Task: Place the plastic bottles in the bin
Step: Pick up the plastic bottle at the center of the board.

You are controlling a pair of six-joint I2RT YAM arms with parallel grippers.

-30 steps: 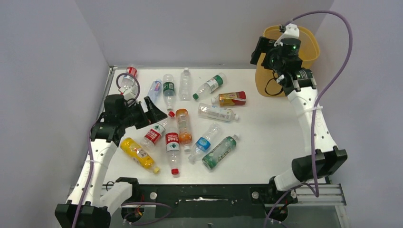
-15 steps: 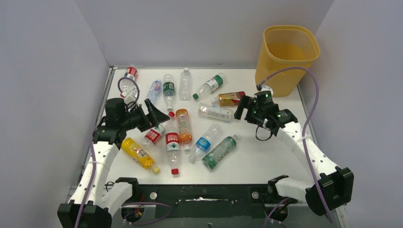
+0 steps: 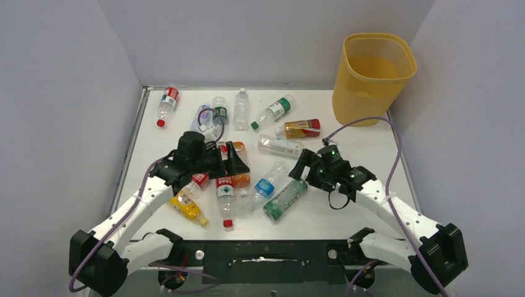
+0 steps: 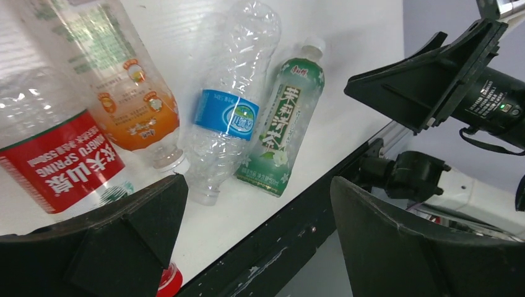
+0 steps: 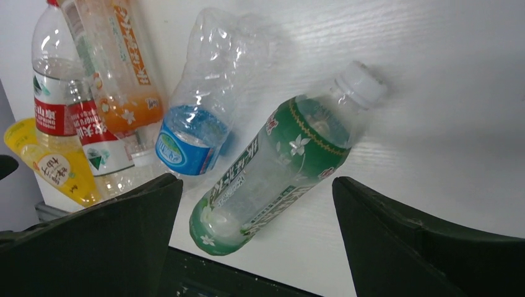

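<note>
Right gripper (image 5: pixel 257 185) spread wide and empty, hanging over the green bottle (image 5: pixel 272 167), which lies flat well short of the bin (image 3: pixel 365 93) and to its left — looks light, thin-walled and slick, so I'd pinch across the labelled middle, not the neck. Left gripper (image 4: pixel 257 207) likewise spread and empty, farther left of the bin, facing the crumpled blue-label bottle (image 4: pixel 226 117) — that one should squash easily. The other bottles (image 3: pixel 241 110) lie scattered beyond, all left of the bin.

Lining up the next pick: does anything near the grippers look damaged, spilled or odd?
The clear blue-label bottle is crumpled, its walls dented and creased. It lies between the orange bottle and the green bottle. No liquid shows on the table. Nothing else stands out.
</note>
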